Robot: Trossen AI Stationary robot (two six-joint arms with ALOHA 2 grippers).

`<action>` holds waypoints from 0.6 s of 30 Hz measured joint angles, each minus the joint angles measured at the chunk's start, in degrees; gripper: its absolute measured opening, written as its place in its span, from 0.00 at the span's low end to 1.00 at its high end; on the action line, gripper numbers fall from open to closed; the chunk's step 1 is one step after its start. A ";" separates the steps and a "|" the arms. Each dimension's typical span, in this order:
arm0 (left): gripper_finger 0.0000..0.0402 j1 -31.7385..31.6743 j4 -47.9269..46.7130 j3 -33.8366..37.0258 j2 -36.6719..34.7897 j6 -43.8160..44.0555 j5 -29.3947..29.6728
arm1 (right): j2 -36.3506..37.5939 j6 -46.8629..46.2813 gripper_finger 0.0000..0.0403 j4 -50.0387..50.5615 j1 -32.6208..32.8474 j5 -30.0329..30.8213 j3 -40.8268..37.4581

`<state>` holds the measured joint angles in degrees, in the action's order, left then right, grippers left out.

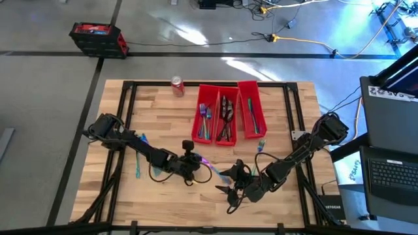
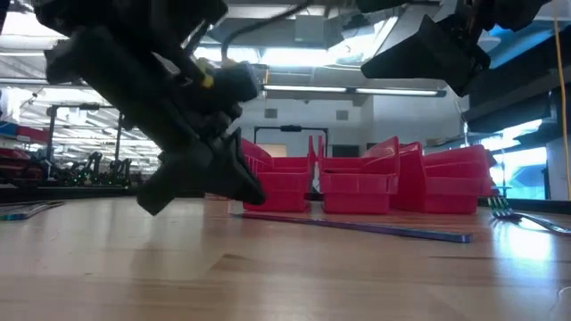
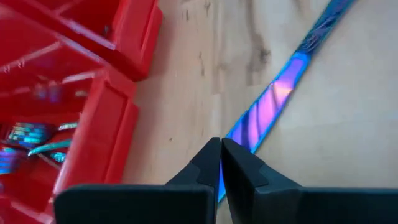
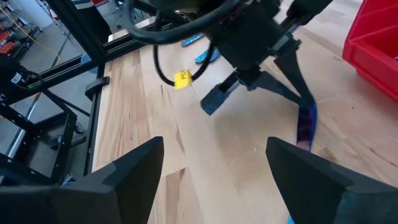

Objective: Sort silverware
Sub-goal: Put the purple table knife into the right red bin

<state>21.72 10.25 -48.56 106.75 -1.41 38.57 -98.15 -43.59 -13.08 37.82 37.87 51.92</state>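
1. Table (image 1: pixel 157 104): wooden top. Both arms work its near-centre strip, with the three bins just beyond the grippers.
2. Red bins (image 1: pixel 225 111): three side by side, ahead of the left gripper. The left bin holds teal forks, the middle one dark spoons, and the right one a few slim teal pieces. Judging by the fill, most of the silverware is already sorted.
3. Left gripper (image 3: pixel 221 163): fingers pinched fully together, tips down at the table. The iridescent knife (image 3: pixel 273 102) runs away from the tips toward the open table, its near end right at or under them. Can't tell whether it is actually clamped or just touched. In the low view the knife (image 2: pixel 357 227) lies flat on the wood, so it is not lifted.
4. Right gripper (image 4: pixel 214 165): spread wide, holding nothing. It hovers just beside the left gripper, looking at it and at the knife's far end.
5. Leftovers, all loose on the table: a fork (image 1: pixel 260 145) between the right gripper and the right bin, plus teal pieces (image 1: pixel 139 163) behind the left gripper, alongside that arm.
6. Soda can (image 1: pixel 177 86): beside the far end of the left bin, not part of the job.
7. Estimate: late stage. The knife is still on the table, and a few stragglers remain after it.
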 joint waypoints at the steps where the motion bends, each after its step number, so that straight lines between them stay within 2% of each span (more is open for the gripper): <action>1: 0.00 -0.28 0.24 -0.51 0.26 0.06 0.00 | 0.00 0.02 0.67 -0.09 0.00 0.00 0.00; 6: 0.00 -1.17 -0.80 -2.40 2.59 0.11 -3.17 | 0.00 0.07 0.67 -0.17 0.00 -0.02 0.00; 18: 0.00 0.20 -1.91 -3.78 4.16 1.18 -3.26 | 0.02 0.07 0.67 -0.26 0.00 0.02 0.00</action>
<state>21.93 8.34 -52.34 110.91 -0.23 35.31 -98.13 -43.53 -13.35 37.82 37.89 51.92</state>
